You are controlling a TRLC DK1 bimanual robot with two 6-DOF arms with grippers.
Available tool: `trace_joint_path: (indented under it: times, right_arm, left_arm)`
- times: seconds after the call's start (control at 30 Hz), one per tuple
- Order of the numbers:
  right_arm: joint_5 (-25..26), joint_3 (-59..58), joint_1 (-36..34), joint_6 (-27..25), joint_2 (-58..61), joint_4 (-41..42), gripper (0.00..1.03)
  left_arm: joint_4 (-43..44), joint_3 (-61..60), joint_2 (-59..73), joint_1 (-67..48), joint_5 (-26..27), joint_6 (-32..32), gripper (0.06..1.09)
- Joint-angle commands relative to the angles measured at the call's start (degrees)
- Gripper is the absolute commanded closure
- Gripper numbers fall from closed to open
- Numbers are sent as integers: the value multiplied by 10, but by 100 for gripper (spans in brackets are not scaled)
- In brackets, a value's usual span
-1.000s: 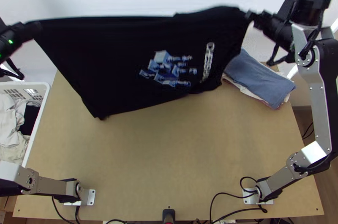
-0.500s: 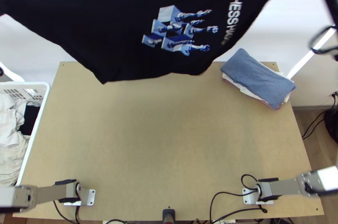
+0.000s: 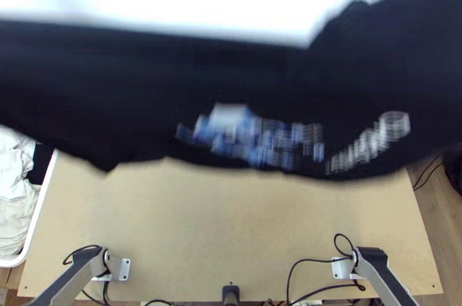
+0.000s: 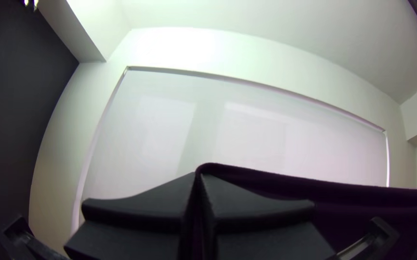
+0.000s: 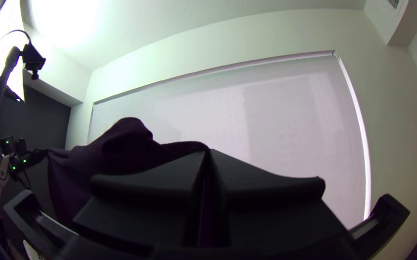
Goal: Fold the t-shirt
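The black t-shirt (image 3: 144,92) hangs stretched between both arms, high over the table in the top view, its printed side toward that camera and its lower edge loose. It looks blurred there. In the left wrist view my left gripper (image 4: 200,177) is shut on an upper part of the shirt (image 4: 362,197). My right gripper (image 5: 208,153) pinches another upper part of the shirt (image 5: 117,149) in the right wrist view. Between the two holds, the cloth rises in a bunched hump. Which parts of the shirt the fingers grip I cannot tell.
The wooden table (image 3: 231,231) shows bare below the shirt. A white basket (image 3: 36,219) of light and dark clothes stands at its left side. Cables (image 3: 312,262) lie by the right arm's base, and a small black device (image 3: 230,294) sits at the near edge.
The shirt first rose up the picture, then swung back down it, and now looks larger and covers the folded stack at the back right. Both arms have drawn back and lifted.
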Motion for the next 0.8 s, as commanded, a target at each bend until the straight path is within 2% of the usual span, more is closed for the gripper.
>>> trace_joint_path:
  times: [0.0, 0.23, 0.33, 0.5, 0.57, 0.77]
  right_arm:
    - [20, -16, 12, -9, -5, -32, 100]
    - [20, -58, 35, 3, -5, -102, 100]
    - [21, -141, 36, 9, -16, -103, 100]
    - [20, -315, 36, 21, -37, -102, 100]
    - [19, -387, 36, 30, -49, -82, 100]
    - [2, -571, 34, 49, -57, 9, 100]
  left_arm:
    - [-15, 2, -21, -5, -23, -27, 105]
    - [-88, -121, -83, -9, -11, -85, 105]
    - [-102, -254, -122, -13, -4, -92, 105]
    - [-107, -519, -197, -13, 47, -96, 105]
    - [-103, -592, -207, -14, 65, -106, 105]
    - [-12, -748, -173, -11, 70, -108, 105]
